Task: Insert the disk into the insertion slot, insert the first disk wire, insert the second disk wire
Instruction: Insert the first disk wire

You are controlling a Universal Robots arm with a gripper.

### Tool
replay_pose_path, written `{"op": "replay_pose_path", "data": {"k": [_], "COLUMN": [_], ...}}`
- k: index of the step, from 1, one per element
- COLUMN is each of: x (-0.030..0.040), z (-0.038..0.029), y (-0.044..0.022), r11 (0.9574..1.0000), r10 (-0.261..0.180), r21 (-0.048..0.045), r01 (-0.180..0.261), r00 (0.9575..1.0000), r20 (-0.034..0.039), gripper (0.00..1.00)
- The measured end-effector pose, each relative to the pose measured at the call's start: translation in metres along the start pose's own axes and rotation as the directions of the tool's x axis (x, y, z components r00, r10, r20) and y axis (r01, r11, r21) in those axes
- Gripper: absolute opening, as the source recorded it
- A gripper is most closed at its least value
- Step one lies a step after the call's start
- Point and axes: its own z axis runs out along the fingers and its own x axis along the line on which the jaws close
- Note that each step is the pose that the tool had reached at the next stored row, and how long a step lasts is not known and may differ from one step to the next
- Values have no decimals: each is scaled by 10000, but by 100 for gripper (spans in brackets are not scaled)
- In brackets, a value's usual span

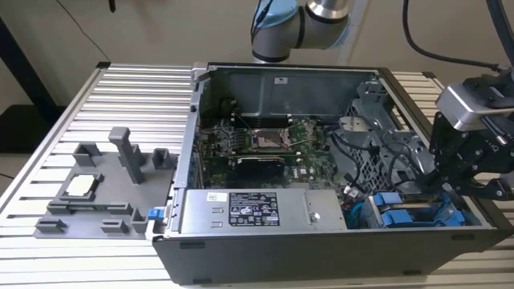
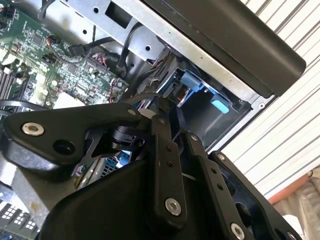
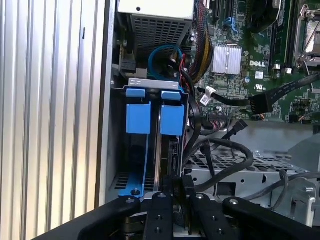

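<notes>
The gripper (image 1: 434, 179) hung inside the open computer case (image 1: 241, 265), at the end of the drive cage (image 3: 152, 83) farthest from the power-supply box (image 1: 257, 211). In the first wrist view its fingertips (image 3: 173, 184) were drawn close together, with only a sliver left between them. Whether a connector or the disk's edge was pinched there could not be made out.

The disk (image 3: 164, 152) stood on edge in the insertion slot (image 3: 175, 150). Its blue caddy tab (image 3: 172, 120) sat level with the tab of the neighbouring empty caddy (image 3: 137, 117). Both tabs lay at the end of the cage nearest the power-supply box, so the disk was judged to be fully seated. The work in hand was taken to concern the disk's far end, where the wires would be joined.

Black cables (image 3: 225, 150) were looped beside the cage, farther from the power-supply box than the tabs, and a loose black connector (image 3: 260, 102) lay over the motherboard (image 3: 240, 55).

For the step to go well, any plug would best be held square to the disk's end face. It should be pressed straight along the disk's length towards the power-supply box, without twist. The looped cables should be kept out from under the fingers, as a snag was judged the likeliest cause of a crooked or half-seated plug.
</notes>
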Motion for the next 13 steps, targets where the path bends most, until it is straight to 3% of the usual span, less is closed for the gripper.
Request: {"op": "replay_pose_path", "data": {"k": [13], "x": [13], "z": [62], "y": [-17], "r11": [10000], "r10": [93], "r21": [7], "r01": [-93], "r00": [10000], "r20": [0], "gripper": [19]}}
